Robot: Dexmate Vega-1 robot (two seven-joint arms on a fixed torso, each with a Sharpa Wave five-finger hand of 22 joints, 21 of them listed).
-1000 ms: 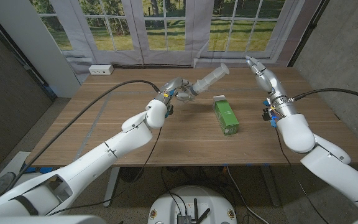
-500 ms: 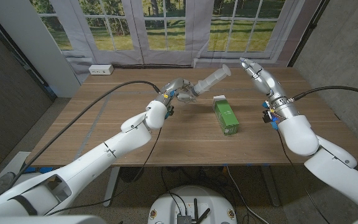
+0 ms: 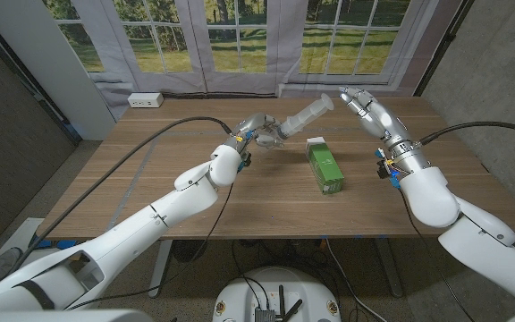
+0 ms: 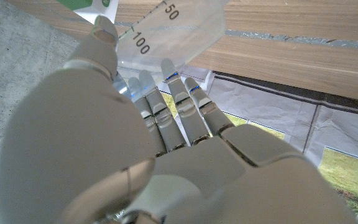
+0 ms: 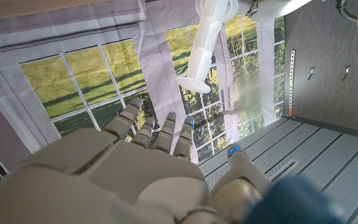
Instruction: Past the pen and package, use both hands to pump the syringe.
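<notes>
A large clear syringe (image 3: 299,114) with printed volume marks (image 4: 166,28) is held off the table, tilted up to the right. My left hand (image 3: 256,130) grips its barrel end. The plunger end (image 3: 326,101) points toward my right hand (image 3: 365,107), which hovers open just beside it, a small gap apart. In the right wrist view the plunger (image 5: 207,37) hangs ahead of my right hand (image 5: 160,143), whose fingers are spread. A green package (image 3: 325,166) lies on the table below the syringe.
A white power strip (image 3: 145,100) sits at the table's far left edge (image 3: 123,109). Black cables run along both arms. Windows and a curtain stand behind the table.
My right hand has moved left toward the plunger end. The left hand with the syringe has stayed almost still.
</notes>
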